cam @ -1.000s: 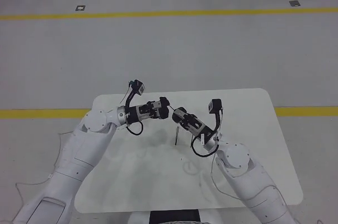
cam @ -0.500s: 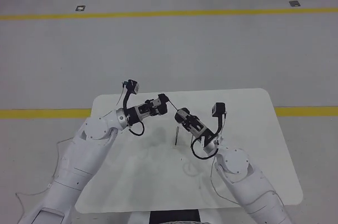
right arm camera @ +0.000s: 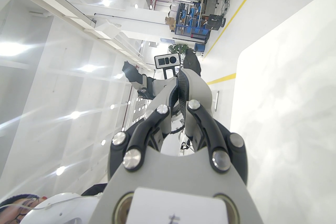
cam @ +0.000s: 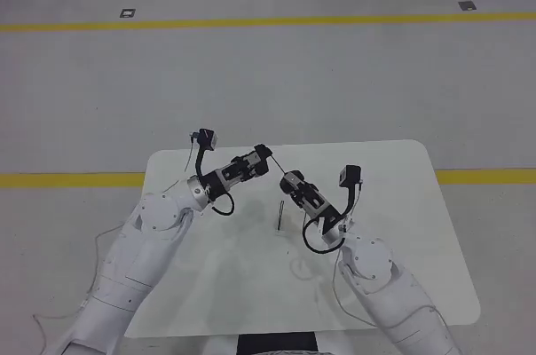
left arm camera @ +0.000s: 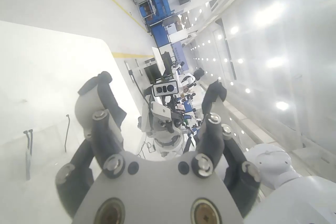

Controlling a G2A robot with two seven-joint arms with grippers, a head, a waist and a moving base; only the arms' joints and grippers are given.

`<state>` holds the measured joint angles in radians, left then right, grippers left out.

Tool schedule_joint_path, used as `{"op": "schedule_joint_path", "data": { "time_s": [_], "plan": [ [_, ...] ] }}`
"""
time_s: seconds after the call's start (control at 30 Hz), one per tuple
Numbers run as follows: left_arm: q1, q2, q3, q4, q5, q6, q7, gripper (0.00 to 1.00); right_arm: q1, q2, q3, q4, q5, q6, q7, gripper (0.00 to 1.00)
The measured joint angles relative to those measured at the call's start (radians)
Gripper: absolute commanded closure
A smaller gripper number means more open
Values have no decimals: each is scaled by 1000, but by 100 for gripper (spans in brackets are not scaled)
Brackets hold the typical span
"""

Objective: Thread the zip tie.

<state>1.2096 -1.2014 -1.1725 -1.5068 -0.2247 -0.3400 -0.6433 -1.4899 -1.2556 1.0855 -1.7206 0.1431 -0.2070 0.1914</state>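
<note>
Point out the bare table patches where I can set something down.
Bare: the right end of the table beyond the right arm, and the near stretch between both arms. Crowded: the far middle, where the left gripper and right gripper meet near the loose zip tie.

No text, number or sign can be read in any view.

- White label (right arm camera: 179,205) on the right wrist mount: one small dark mark at its near edge, cut off by the frame, unreadable.
- Dark square floor marker (cam: 127,12) beyond the far yellow line: pattern too small to make out.
- Second floor marker (cam: 467,5), same row: likewise too small.
- Cartons (right arm camera: 170,21) on the background racks: any print is blurred.
</note>
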Motion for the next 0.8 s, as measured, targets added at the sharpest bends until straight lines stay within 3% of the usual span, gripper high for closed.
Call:
{"op": "schedule_joint_path", "data": {
  "time_s": [0.5,0.8],
  "plan": [
    [15,-29,-10,8,31,0,-6,63,15,-15,-23,5,1,-12,-30,100],
    [11,-49,2,18,44,0,-2,88,17,-21,-27,7,-6,-11,-24,100]
  ]
}}
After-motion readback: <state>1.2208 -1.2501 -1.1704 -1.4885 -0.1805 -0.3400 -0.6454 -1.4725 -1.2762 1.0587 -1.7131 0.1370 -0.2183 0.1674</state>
